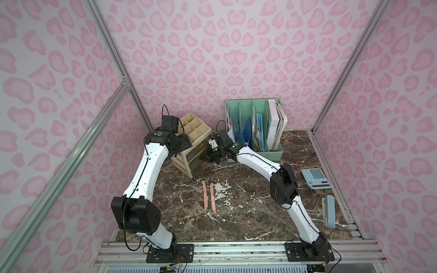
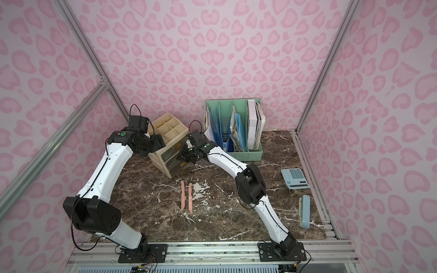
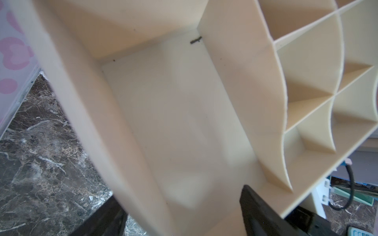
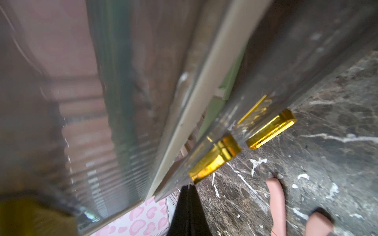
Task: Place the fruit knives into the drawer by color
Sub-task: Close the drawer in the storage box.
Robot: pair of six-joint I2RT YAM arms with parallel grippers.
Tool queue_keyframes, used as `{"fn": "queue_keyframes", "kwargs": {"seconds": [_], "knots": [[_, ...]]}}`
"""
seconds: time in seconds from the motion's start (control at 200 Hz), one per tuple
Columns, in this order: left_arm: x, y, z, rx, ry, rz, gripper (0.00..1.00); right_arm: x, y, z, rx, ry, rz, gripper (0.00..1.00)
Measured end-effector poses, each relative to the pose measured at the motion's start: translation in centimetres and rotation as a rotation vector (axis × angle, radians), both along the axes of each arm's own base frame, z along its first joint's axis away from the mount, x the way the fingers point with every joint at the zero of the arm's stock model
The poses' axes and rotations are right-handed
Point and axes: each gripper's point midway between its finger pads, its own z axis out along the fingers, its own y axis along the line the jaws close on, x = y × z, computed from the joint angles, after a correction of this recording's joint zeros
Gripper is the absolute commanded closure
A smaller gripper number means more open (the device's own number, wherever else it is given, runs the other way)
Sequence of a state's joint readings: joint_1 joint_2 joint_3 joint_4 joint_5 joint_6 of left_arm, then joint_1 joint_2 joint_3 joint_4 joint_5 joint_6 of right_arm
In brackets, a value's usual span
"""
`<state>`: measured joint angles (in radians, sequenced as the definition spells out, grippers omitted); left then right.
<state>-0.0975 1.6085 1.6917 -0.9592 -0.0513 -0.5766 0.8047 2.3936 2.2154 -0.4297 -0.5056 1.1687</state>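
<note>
Two salmon pink fruit knives (image 1: pixel 204 196) (image 1: pixel 213 198) lie side by side on the marble, in both top views (image 2: pixel 182 195); their ends show in the right wrist view (image 4: pixel 276 204). The beige drawer unit (image 1: pixel 191 151) stands behind them, with smoky drawer fronts and amber handles (image 4: pixel 214 159). My right gripper (image 4: pixel 187 187) is shut, its tips against the edge of a drawer front beside a handle (image 1: pixel 205 160). Green knives show in the gap behind that front. My left gripper (image 3: pixel 180 210) is open, straddling the unit's top side wall.
A green file rack (image 1: pixel 255 132) with papers stands right of the drawer unit, close behind my right wrist. A pale blue calculator (image 1: pixel 315 178) and a stapler (image 1: pixel 329 211) lie along the right edge. Pink patterned walls close in three sides.
</note>
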Motion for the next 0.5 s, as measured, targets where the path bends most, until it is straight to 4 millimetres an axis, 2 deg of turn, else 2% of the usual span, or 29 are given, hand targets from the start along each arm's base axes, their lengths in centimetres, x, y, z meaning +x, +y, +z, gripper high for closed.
{"fn": "queue_keyframes", "kwargs": {"seconds": [0.5], "knots": [[-0.07,-0.01,-0.16,-0.003,0.005,-0.001,0.15,0.98,-0.34,-0.19,-0.009,-0.028,-0.018,1.00]]}}
